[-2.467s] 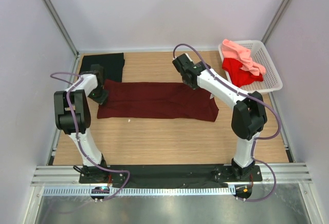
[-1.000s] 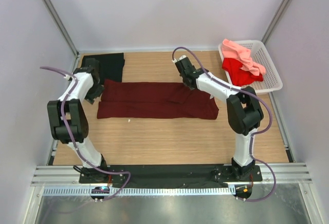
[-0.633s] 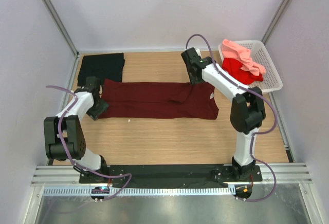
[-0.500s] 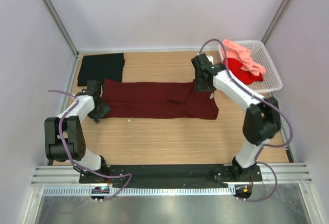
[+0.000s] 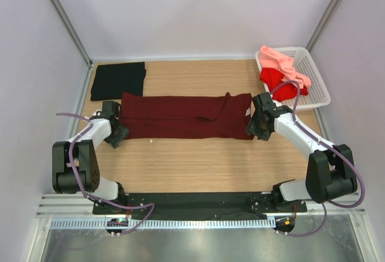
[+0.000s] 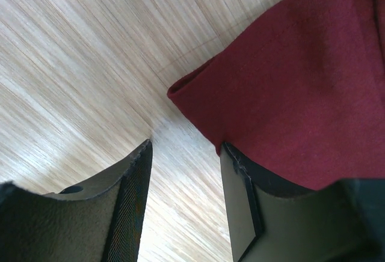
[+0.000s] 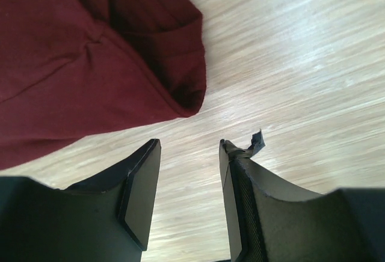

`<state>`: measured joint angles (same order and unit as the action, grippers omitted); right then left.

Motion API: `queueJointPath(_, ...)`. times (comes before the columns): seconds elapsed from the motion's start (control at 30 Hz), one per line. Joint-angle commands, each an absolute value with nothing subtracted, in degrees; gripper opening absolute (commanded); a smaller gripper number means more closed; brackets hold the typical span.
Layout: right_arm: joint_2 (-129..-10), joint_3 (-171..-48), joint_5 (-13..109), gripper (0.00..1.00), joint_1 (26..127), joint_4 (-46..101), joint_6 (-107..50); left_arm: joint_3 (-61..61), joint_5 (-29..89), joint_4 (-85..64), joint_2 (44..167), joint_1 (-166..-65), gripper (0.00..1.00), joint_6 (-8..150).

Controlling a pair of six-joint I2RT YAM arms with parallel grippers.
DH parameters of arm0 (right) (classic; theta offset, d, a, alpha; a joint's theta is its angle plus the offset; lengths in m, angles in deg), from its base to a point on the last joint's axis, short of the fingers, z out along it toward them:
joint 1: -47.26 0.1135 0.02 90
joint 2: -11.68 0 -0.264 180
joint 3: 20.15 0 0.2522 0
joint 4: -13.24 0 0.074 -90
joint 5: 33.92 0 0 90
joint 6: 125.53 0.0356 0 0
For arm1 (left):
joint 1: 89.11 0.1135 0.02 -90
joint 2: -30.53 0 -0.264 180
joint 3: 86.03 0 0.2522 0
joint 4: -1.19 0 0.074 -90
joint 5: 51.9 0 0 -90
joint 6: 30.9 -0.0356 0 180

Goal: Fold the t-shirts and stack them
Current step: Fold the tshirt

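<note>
Trouble is waiting for us: left claw [image 6: 185, 146] and right claw [image 7: 189, 142] are standing apart at the near corners of the maroon t-shirt [image 5: 180, 116] lying on the tabletop [image 5: 198, 160], and shallow bites may be dropping cloth.

Four t-shirts [image 5: 180, 116], one basket [image 5: 317, 77]

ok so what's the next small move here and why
Probably ease the left gripper and right gripper forward onto the maroon shirt. Both sets of jaws stand open and empty over the wooden table, each with a near corner of the folded strip lying just ahead, not yet between them.
</note>
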<state>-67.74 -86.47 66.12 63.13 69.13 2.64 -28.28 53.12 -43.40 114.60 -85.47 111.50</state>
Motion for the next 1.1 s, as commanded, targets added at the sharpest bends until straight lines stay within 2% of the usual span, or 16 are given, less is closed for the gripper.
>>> queueJointPath(0.0, -64.44, -83.58, 63.2, 0.5, 62.28, 60.41, 9.63, -27.37, 54.71, -41.04, 115.07, -84.37, 0.5, 112.54)
queueJointPath(0.43, -69.53, -76.8, 68.55, 0.5, 62.28, 50.12, 11.85, -25.25, 56.37, -40.87, 118.5, -83.48, 0.48, 112.27)
queueJointPath(0.57, -70.5, -75.75, 70.76, 0.48, 62.2, 48.89, 10.7, -23.5, 56.47, -41.57, 119.82, -83.4, 0.4, 111.92)
queueJointPath(0.6, -70.76, -75.57, 70.93, 0.45, 62.11, 48.71, 10.44, -23.32, 56.38, -41.66, 120.0, -83.57, 0.34, 111.83)
queueJointPath(0.67, -71.47, -75.05, 71.11, 0.38, 61.93, 48.27, 10.0, -22.97, 56.55, -42.27, 120.18, -83.48, 0.27, 111.57)
queueJointPath(0.7, -71.64, -74.96, 71.11, 0.26, 61.93, 48.1, 9.56, -22.53, 56.73, -42.62, 120.35, -83.57, 0.18, 111.48)
queueJointPath(0.73, -71.73, -74.87, 71.2, 0.19, 62.02, 47.92, 9.3, -22.26, 56.99, -43.15, 120.53, -83.48, 0.14, 111.48)
queueJointPath(0.77, -71.65, -74.87, 71.46, 0.06, 61.85, 48.0, 9.12, -22.0, 57.6, -43.59, 120.7, -83.57, 0.07, 111.22)
queueJointPath(0.8, -71.38, -74.96, 71.81, 0.02, 61.93, 48.27, 8.86, -21.48, 57.78, -44.11, 120.97, -83.48, 0.04, 111.22)
queueJointPath(0.83, -71.12, -74.96, 72.33, 0.01, 61.93, 48.53, 8.16, -21.12, 57.96, -44.55, 121.06, -83.48, 0.01, 111.13)
queueJointPath(1.07, -65.94, -76.45, 76.56, 0.01, 61.67, 54.85, 3.94, -17.96, 62.88, -50.88, 120.88, -83.57, 0.0, 110.87)
